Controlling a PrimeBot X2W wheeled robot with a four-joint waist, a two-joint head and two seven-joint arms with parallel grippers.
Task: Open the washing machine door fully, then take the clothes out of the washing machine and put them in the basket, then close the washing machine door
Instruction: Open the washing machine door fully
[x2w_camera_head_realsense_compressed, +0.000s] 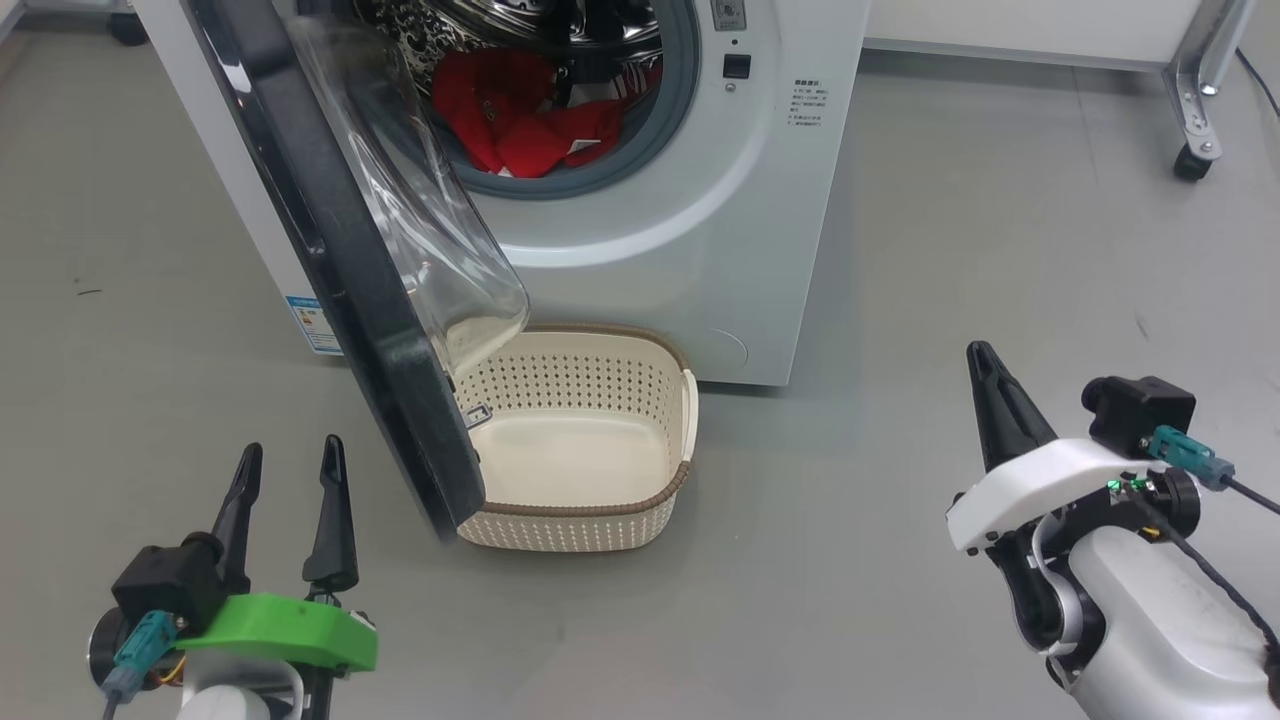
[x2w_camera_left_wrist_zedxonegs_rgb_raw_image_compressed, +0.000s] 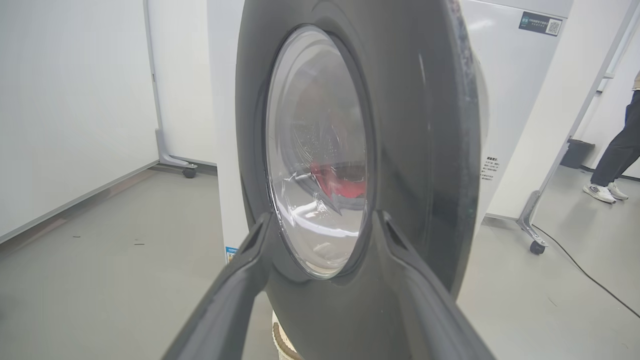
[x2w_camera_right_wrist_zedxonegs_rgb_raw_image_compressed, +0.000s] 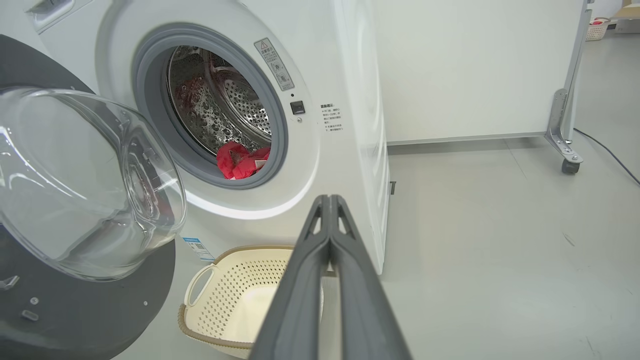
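Grey floor (x2w_camera_head_realsense_compressed: 900, 250), head view: the basket (x2w_camera_head_realsense_compressed: 600, 507) was found empty by the opened washing machine door (x2w_camera_head_realsense_compressed: 340, 260). Left wrist view: left gripper (x2w_camera_left_wrist_zedxonegs_rgb_raw_image_compressed: 322, 220) was spread apart. Right wrist view: right gripper (x2w_camera_right_wrist_zedxonegs_rgb_raw_image_compressed: 330, 200) was pressed together; clothes (x2w_camera_right_wrist_zedxonegs_rgb_raw_image_compressed: 240, 160) were seen inside the washing machine (x2w_camera_right_wrist_zedxonegs_rgb_raw_image_compressed: 345, 100), unloading judged pending.

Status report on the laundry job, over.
Left end effector open, right end effector shut, both empty. Door partly open, clothes in drum, basket empty. Door overhangs basket.
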